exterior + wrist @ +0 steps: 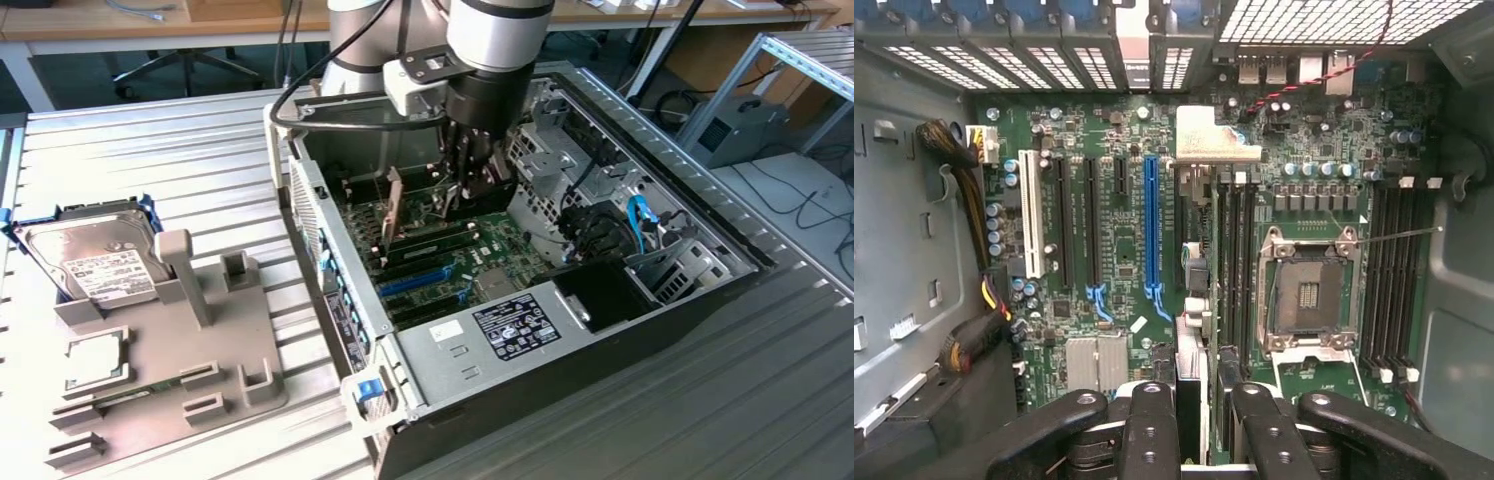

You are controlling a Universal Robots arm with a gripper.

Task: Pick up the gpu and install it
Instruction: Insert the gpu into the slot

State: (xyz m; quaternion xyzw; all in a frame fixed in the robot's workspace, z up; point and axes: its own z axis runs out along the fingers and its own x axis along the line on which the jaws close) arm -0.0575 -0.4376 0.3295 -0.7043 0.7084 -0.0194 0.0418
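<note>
I start at the gripper (1202,402). In the wrist view its two black fingers (1154,415) are clenched on the thin top edge of the gpu (1195,300). The card stands on edge between them and runs away from the camera to its silvery end bracket at the case's rear wall.

Under the card is the green motherboard (1114,260). The card sits between the long blue slot (1151,225) on one side and the dark memory slots (1234,270) on the other. The open processor socket (1306,295) lies beyond those. I cannot tell whether the card's lower edge is seated in a slot.

In the exterior view the gripper (467,195) reaches straight down into the open computer case (721,230). The gpu (395,215) stands upright at about nine o'clock from the fingers. The power supply (514,325), with its dark label, sits at roughly five o'clock from the gripper.

Further out, at about eight o'clock from the case, a grey parts fixture (160,360) rests on the ribbed metal table (147,170). It holds a silver hard drive (94,260) propped at a tilt and a small square chip (96,362).

Beyond it all, at eleven o'clock, an office chair (187,65) stands under a wooden desk.
</note>
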